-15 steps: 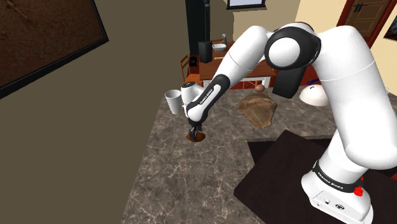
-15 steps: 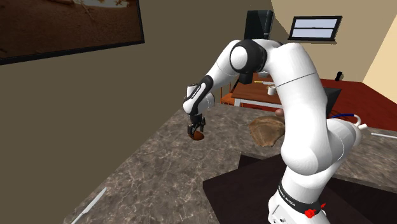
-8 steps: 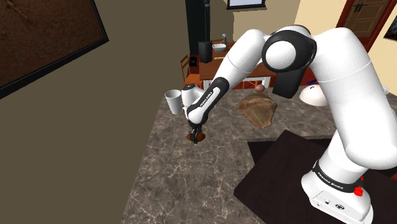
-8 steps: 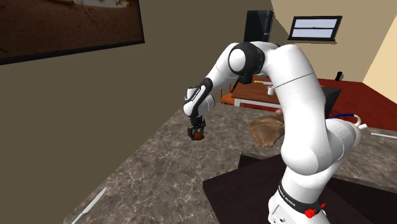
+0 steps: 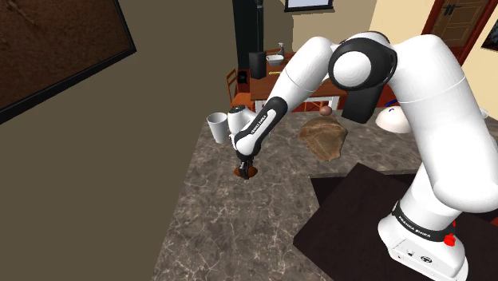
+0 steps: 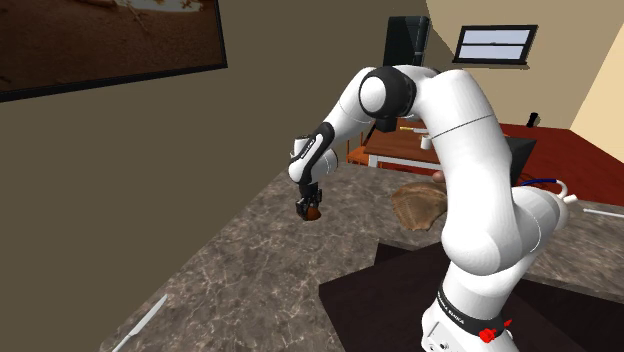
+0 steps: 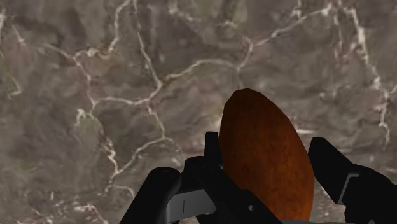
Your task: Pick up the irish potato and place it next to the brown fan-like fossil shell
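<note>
Potato (image 7: 267, 159): reddish-brown oval, clasped in hand (image 6: 309, 209), low over surface (image 5: 231, 231).
Shell (image 5: 323, 137): two o'clock of potato, shoulder view.
Handling: likely firm, light, smooth; grip across narrow middle.

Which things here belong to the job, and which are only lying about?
Belong to the job: reddish-brown oval potato, clasped in the black gripper; brown fan-shaped shell lying on the dark veined counter.
Just lying about: white cup on the counter; white domed object at the shoulder view's right.
</note>
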{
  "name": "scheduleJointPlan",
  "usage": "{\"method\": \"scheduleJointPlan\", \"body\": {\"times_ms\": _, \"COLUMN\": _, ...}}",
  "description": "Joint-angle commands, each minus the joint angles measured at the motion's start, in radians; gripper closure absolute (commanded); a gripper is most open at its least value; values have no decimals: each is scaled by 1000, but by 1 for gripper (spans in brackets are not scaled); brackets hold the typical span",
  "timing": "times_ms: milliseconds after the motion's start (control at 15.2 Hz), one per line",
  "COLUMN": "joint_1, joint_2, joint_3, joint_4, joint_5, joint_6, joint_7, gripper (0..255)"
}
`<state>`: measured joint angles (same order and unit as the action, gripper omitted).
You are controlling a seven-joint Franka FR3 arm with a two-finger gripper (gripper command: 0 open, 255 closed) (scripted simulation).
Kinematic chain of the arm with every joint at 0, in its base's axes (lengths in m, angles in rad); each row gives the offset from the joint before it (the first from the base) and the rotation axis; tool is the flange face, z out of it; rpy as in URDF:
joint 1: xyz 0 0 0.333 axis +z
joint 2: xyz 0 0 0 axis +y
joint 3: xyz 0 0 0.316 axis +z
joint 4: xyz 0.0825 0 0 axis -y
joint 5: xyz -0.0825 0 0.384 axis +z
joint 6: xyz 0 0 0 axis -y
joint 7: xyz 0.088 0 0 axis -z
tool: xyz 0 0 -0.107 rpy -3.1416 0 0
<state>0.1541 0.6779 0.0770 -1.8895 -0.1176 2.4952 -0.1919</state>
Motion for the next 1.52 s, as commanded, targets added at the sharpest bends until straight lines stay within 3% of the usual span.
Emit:
{"method": "scheduleJointPlan", "body": {"times_ms": 0, "joint_1": 0, "joint_2": 0, "joint_3": 0, "joint_4": 0, "joint_5": 0, "joint_6": 0, "joint_7": 0, "gripper": 255}}
{"method": "scheduleJointPlan", "body": {"times_ms": 1452, "joint_1": -14, "joint_2": -199, "joint_3": 21, "joint_4": -26, "joint_5": 27, "joint_6": -172, "joint_7": -20, "gripper": 255}}
